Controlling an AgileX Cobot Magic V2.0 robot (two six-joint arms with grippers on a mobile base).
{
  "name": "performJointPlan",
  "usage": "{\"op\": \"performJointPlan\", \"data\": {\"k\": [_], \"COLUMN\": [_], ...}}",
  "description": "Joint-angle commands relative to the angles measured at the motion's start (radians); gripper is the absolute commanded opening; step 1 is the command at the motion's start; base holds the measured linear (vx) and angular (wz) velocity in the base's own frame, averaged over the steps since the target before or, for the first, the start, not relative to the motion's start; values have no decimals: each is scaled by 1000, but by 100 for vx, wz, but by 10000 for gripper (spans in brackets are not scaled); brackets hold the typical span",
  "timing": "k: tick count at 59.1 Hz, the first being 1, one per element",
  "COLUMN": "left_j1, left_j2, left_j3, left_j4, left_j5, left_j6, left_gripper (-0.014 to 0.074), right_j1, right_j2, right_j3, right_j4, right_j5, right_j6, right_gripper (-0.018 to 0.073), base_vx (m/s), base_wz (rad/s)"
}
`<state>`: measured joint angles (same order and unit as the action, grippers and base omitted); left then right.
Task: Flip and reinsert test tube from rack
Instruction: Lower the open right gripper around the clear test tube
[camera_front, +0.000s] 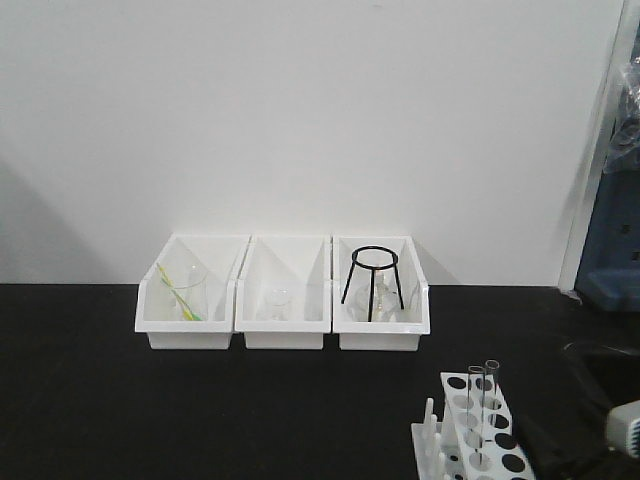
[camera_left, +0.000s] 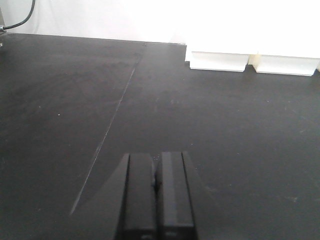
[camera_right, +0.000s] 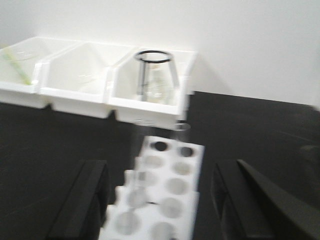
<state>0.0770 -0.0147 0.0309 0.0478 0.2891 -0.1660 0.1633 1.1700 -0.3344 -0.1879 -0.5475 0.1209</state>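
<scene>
Two clear tubes (camera_front: 476, 410) upright in white rack (camera_front: 430, 440)

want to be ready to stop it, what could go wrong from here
The two tubes stand close together in the rack, so the open right gripper may knock one while closing on the other. The right wrist view is blurred and the glass hardly shows, so aim may miss.

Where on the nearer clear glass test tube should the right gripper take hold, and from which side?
Hold the nearer clear glass test tube on its bare upper part, above the white plastic rack. Standing upright, it leaves that part free; probably bring the open right gripper from the front, straddling it.
</scene>
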Motion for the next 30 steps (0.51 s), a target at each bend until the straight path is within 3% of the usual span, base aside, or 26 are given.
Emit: {"op": "performJointPlan", "data": {"k": [1, 17, 30], "left_j1": [-7, -7, -7], "left_j2": [-13, -13, -13], "left_j3": [1, 1, 1], "left_j4": [-4, -4, -4], "left_j5": [-87, -87, -87], "left_j6": [0, 0, 0], "left_gripper": [-6, -6, -6], "right_j1": [29, 37, 37], "right_j2": [90, 317, 393], "right_j3": [-32, -37, -141], "right_j4": [1, 48, 41], "right_j5": [-189, -370, -377], "right_j6": [2, 26, 35], "right_gripper": [512, 512, 512], "base_vx": [0, 0, 0], "base_wz": [0, 0, 0]}}
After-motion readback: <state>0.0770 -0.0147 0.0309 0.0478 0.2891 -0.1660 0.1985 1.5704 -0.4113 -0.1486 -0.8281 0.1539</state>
